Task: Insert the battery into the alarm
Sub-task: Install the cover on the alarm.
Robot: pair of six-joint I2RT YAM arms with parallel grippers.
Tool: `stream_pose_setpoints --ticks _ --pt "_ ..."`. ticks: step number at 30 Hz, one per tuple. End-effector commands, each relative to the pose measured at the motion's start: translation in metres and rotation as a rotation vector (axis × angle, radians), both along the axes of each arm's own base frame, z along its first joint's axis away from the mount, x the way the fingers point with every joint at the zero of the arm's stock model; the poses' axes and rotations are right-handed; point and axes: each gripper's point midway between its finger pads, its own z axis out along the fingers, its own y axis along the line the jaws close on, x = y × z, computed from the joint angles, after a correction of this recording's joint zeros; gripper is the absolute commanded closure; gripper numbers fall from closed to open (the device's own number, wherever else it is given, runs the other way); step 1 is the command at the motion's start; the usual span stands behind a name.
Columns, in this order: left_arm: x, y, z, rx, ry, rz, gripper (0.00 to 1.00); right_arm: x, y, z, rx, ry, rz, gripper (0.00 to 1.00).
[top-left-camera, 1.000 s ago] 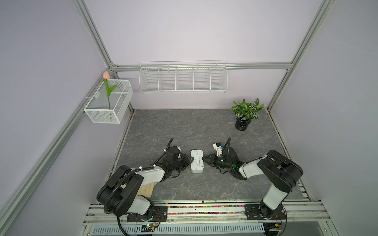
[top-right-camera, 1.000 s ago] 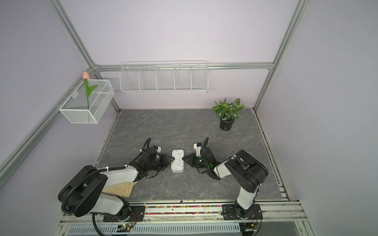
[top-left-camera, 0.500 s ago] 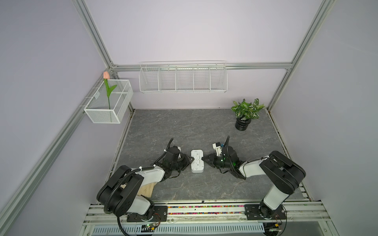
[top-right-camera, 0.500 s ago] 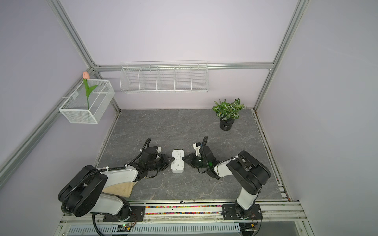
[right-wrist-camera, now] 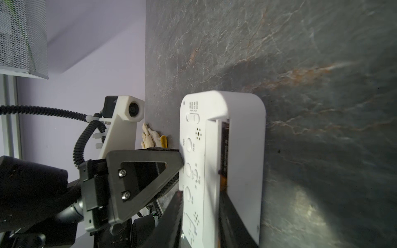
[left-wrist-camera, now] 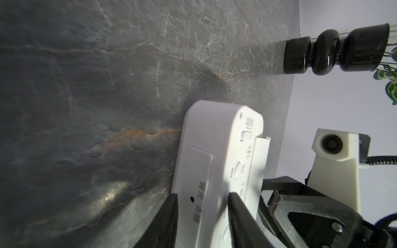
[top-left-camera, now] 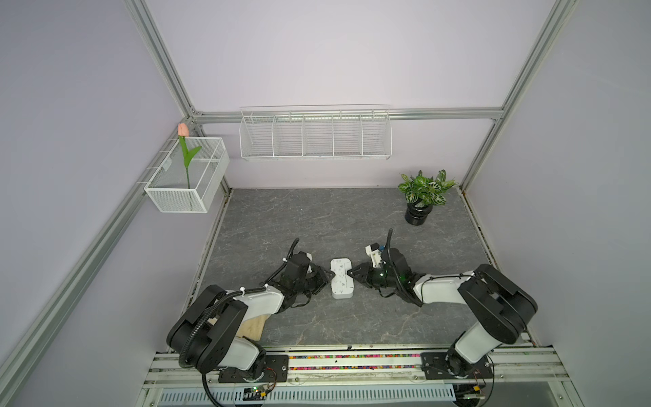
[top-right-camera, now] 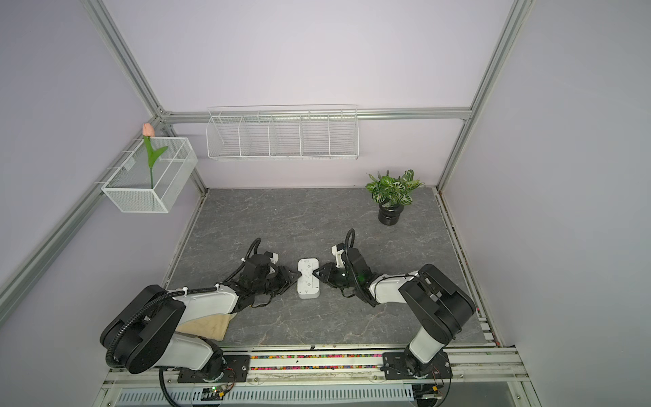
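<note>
The alarm (top-left-camera: 341,278) lies face down on the surface (top-left-camera: 317,225), its white back with the buttons turned up. That is probably so the narrow battery slot can be reached from above. It sits between the two arms' tips, which come at it from opposite long sides.

The left pincer (top-left-camera: 329,274) is clamped on the alarm's near side wall. In the left wrist view one finger (left-wrist-camera: 169,214) runs along the wall next to the surface and the other lies over the back face. I take this grip to be a brace, so the light plastic body cannot slide while the other arm works at the slot.

The right pincer (top-left-camera: 349,273) stands with its jaws parted at the opposite edge, tips just touching or just beside the alarm, and it carries nothing that I can see. Directly ahead of it, the dark battery (right-wrist-camera: 224,150) already lies down in the slot. The thin white cover strip (right-wrist-camera: 211,163) sits along the slot's edge, not flush, leaving the cell exposed.

Judging by this, the battery is in or nearly in, and seating the cover is what remains.
</note>
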Motion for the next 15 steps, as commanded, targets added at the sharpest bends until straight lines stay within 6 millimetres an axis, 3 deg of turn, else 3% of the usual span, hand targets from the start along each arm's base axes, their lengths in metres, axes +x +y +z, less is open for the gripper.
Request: stream_pose_setpoints --ticks 1,15 --pt "0.0069 -0.0072 0.0085 -0.015 -0.027 -0.010 0.59 -0.0062 -0.0109 -0.0150 -0.106 0.027 -0.003 0.68" --pt "0.0083 -0.0108 0.0084 -0.020 -0.024 -0.017 0.59 -0.0059 -0.0181 -0.0122 -0.223 0.012 -0.005 0.67"
